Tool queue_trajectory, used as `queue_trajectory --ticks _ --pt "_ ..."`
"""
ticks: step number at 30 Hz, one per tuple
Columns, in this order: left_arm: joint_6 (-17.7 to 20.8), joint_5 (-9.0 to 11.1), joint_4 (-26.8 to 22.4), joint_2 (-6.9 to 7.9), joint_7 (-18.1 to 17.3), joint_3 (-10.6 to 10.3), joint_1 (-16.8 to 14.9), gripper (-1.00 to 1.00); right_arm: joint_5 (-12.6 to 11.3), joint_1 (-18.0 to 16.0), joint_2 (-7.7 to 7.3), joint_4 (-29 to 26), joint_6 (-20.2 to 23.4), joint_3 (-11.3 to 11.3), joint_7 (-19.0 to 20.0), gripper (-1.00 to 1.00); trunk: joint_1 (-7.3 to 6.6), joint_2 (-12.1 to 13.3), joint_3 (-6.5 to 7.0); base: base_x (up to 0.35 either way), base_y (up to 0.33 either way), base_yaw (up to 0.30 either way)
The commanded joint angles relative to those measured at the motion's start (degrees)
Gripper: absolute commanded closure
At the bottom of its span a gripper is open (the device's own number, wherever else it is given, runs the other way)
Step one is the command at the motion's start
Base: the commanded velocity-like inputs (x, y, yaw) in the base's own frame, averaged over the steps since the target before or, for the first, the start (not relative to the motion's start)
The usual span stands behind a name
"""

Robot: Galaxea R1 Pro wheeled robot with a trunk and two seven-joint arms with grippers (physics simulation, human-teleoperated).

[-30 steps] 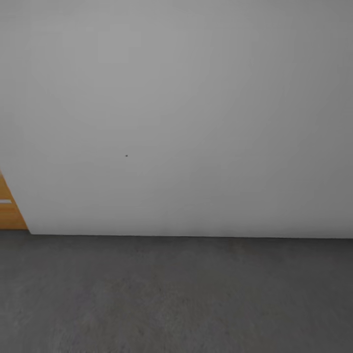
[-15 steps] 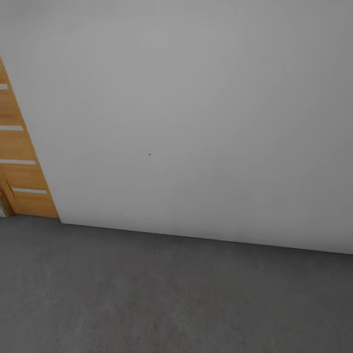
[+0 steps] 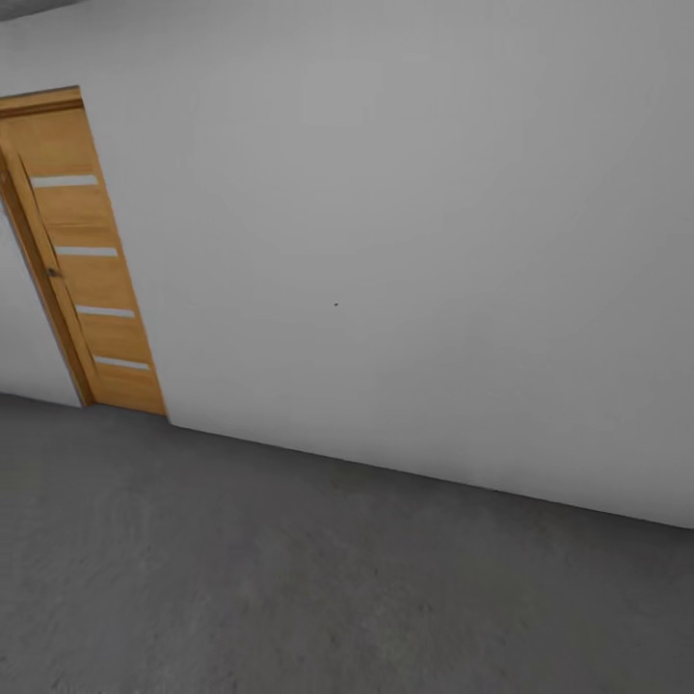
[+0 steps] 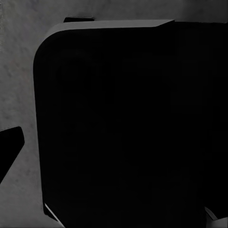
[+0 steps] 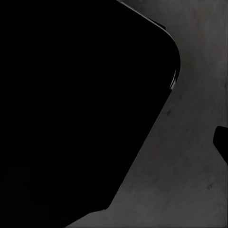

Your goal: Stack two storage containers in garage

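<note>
As I look out from the head view, I see the garage: a pale grey wall (image 3: pixel 414 241) meets the dark grey concrete floor (image 3: pixel 289 578) along a line that slants down toward the right. At the left end of the wall stands a honey-coloured wooden door (image 3: pixel 92 260) with four narrow pale strips across it, set in a matching frame. A tiny dark speck (image 3: pixel 335 305) marks the wall near its middle.

In the left wrist view a big black rounded body (image 4: pixel 128 123) blocks nearly everything, with mottled floor (image 4: pixel 19 85) beside it. The right wrist view has a similar black mass (image 5: pixel 76 104) over grey floor (image 5: pixel 190 180). I cannot tell whether either hand is released or clenched. The bins are not where I can place them.
</note>
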Motion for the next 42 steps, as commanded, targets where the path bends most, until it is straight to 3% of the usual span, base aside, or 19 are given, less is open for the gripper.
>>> queue_trajectory --ticks 1,12,16,25,42 --pt "-0.1 0.1 0.0 -0.02 0.0 0.1 0.0 -1.00 -0.4 0.0 0.01 0.0 -0.2 0.3 0.0 -1.00 0.00 0.0 0.00 0.000 0.000 0.272" --pt "-0.1 0.2 0.0 0.08 0.0 0.0 0.0 -1.00 -0.4 0.0 0.01 0.0 -0.2 0.3 0.0 -1.00 0.00 0.0 0.48 0.053 0.000 0.270" --pt "0.0 0.3 0.0 0.13 0.0 0.0 0.0 -1.00 -0.4 0.0 -0.05 0.0 -0.3 0.3 0.0 -1.00 0.00 0.0 0.62 0.293 0.000 0.237" --pt "0.0 3.4 0.0 0.23 0.0 -0.1 0.0 -1.00 -0.4 0.0 0.02 0.0 -0.2 0.3 0.0 -1.00 0.00 0.0 0.66 0.319 0.000 0.046" --pt "0.0 3.6 0.0 0.23 0.0 -0.1 0.0 -1.00 -0.4 0.0 -0.08 0.0 -0.2 0.3 0.0 -1.00 0.00 0.0 0.66 0.322 0.000 0.254"
